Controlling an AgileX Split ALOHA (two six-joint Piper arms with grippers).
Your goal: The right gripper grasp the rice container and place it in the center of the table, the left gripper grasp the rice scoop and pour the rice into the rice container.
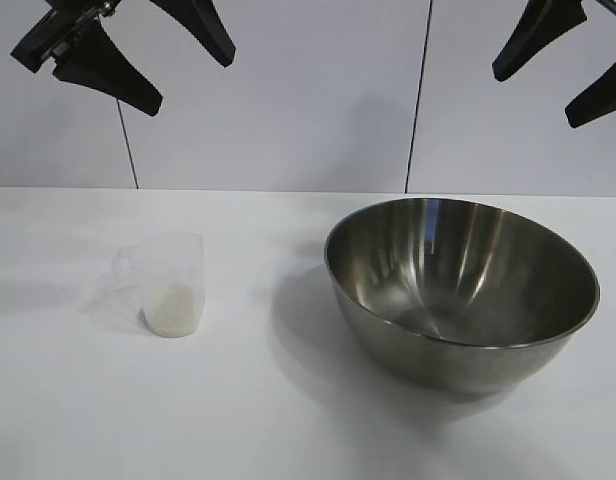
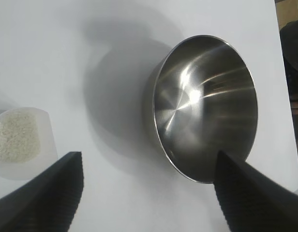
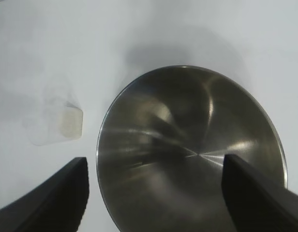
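The rice container [image 1: 462,288], a large shiny steel bowl, stands empty on the white table [image 1: 288,420] right of centre. It also shows in the left wrist view [image 2: 204,106] and the right wrist view [image 3: 187,154]. The rice scoop [image 1: 168,283], a small clear plastic cup, stands at the left with white rice [image 1: 172,310] in its bottom; it shows too in the left wrist view [image 2: 23,142] and the right wrist view [image 3: 59,121]. My left gripper [image 1: 183,70] hangs open high above the scoop. My right gripper [image 1: 533,95] hangs open high above the bowl. Both are empty.
A pale panelled wall [image 1: 308,100] with dark vertical seams stands behind the table. The table's edge and dark objects beyond it [image 2: 291,58] show in the left wrist view. Bare tabletop lies between cup and bowl and in front of both.
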